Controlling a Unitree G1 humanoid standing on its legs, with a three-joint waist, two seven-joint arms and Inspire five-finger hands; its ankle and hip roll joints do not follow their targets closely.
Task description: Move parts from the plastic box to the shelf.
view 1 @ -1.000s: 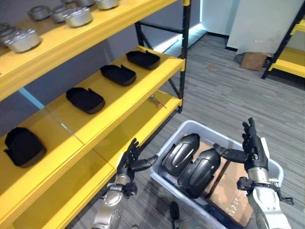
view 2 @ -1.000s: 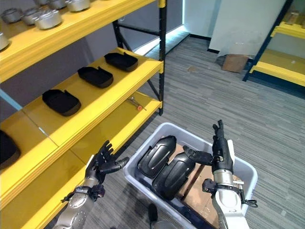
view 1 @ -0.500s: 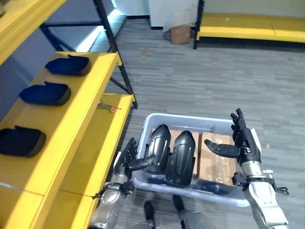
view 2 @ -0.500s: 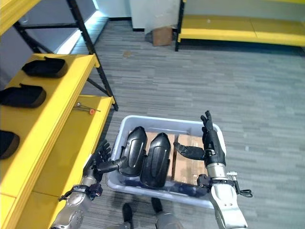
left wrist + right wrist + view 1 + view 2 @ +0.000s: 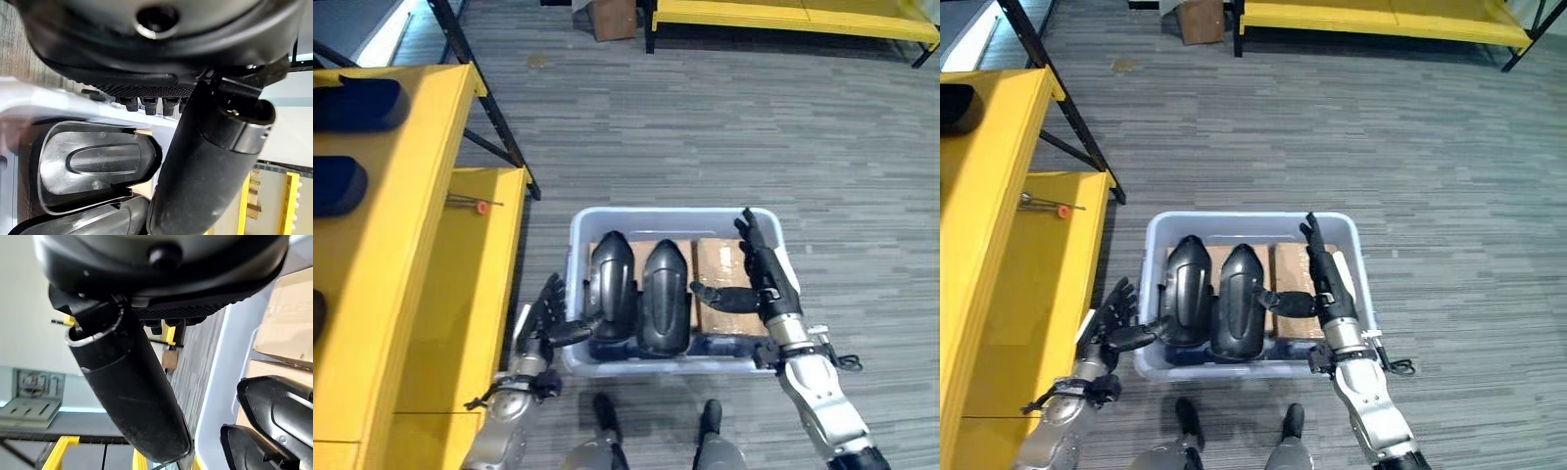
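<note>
Sitting on the grey floor (image 5: 724,127) beside the yellow shelf (image 5: 401,294), the plastic box (image 5: 671,217) is holding two black parts side by side: the one (image 5: 613,286) nearer the shelf and its neighbour (image 5: 664,296) are both lying lengthwise, touching each other, on top of brown cardboard (image 5: 720,266) that is lining the box bottom. The left hand (image 5: 544,321) is hovering at the box corner closest to the shelf, fingers spread and straight, thumb reaching over the rim toward the nearer part; whether the thumb is actually touching it cannot be told. The right hand (image 5: 764,279) is standing over the far side of the box from the shelf, fingers straight and pointing away from the robot, thumb stretched out sideways toward the second part, gripping nothing. In the left wrist view the thumb is lying across the box edge with a part's (image 5: 93,164) ridged outer face just past it. On the shelf's lower board, well apart from the box, a small tool with an orange tip (image 5: 475,205) is lying. On the shelf's upper level, dark trays (image 5: 352,103) are sitting in a row. A brown carton (image 5: 612,18) is standing on the floor far beyond the box.
</note>
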